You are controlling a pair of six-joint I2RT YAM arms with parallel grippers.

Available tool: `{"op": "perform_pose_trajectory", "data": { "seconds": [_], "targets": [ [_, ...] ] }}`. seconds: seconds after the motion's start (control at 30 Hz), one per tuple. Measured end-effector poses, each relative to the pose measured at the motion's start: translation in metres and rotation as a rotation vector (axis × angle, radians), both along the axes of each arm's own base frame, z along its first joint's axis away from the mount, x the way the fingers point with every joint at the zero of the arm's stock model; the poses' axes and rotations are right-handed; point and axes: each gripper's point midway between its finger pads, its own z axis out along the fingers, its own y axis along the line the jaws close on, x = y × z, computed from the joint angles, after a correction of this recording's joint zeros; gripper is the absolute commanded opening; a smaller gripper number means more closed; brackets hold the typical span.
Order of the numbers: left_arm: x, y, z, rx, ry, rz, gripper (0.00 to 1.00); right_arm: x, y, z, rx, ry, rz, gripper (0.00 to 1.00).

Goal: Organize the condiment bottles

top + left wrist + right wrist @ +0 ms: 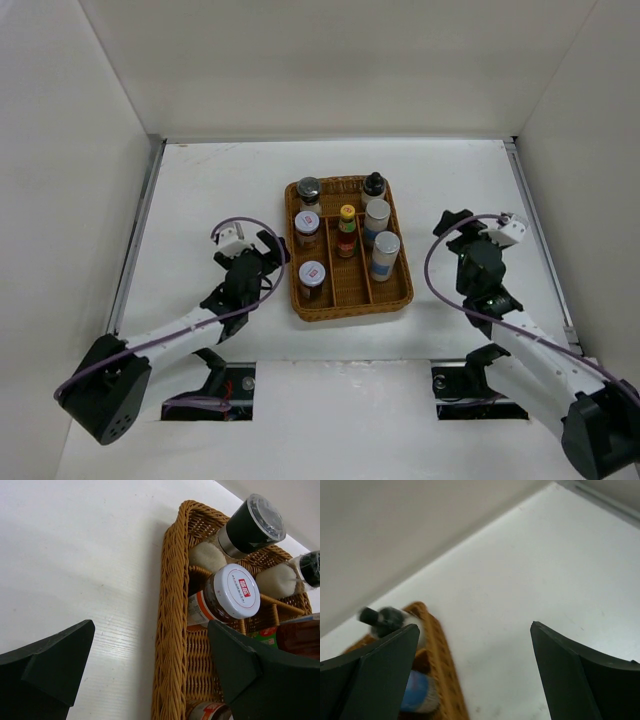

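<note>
Seven condiment bottles [347, 238] are seen standing upright in a brown wicker tray [350, 311] at the middle of the white table [200, 190], sorted into its three lanes and the cross compartment at the far end. The left lane is filled by two red-and-white-lidded jars, the far jar [306, 222] and the near jar [312, 273], with the grey-capped shaker behind them in the cross compartment. The slim red bottle [347, 222], yellow-capped, is stood alone in the middle lane. The right lane is taken by the far white bottle [377, 218] and the near white bottle [385, 252], both blue-labelled and silver-capped, with the black-capped bottle behind them in the cross compartment.

The left arm is stretched forward and inward from its base, its forearm low over the table. The left gripper [270, 250] is held just beside the tray's left wall, about level with the two jars. Its fingers [55, 665] are spread wide with nothing between them, and in the wrist view the tray's left rim is framed in the gap.

The right arm is folded at the elbow, with the right gripper [452, 228] held to the right of the tray and apart from it, angled toward the tray's far right corner. Its fingers [385, 665] are likewise parted and empty. The black-capped bottle is caught blurred at the left edge of that wrist view.
</note>
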Motion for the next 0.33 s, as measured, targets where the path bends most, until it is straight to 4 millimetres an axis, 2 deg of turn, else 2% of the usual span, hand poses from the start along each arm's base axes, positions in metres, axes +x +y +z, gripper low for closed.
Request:
{"op": "perform_pose_trajectory", "data": {
  "seconds": [0.07, 0.13, 0.23, 0.33],
  "targets": [
    [-0.004, 0.003, 0.005, -0.001, -0.001, -0.002, 1.00, 0.001, -0.005, -0.030, 0.007, 0.064, -0.013, 1.00],
    [-0.008, 0.005, 0.010, -0.006, -0.006, -0.004, 1.00, 0.001, -0.005, -0.048, 0.014, 0.104, -0.009, 1.00],
    [-0.014, 0.006, 0.016, -0.009, -0.012, -0.011, 1.00, 0.002, 0.000, -0.056, 0.031, 0.115, 0.008, 1.00],
    [-0.018, 0.006, 0.018, -0.004, -0.005, -0.022, 1.00, 0.004, 0.003, -0.049, 0.051, 0.087, 0.020, 1.00]
  ]
}}
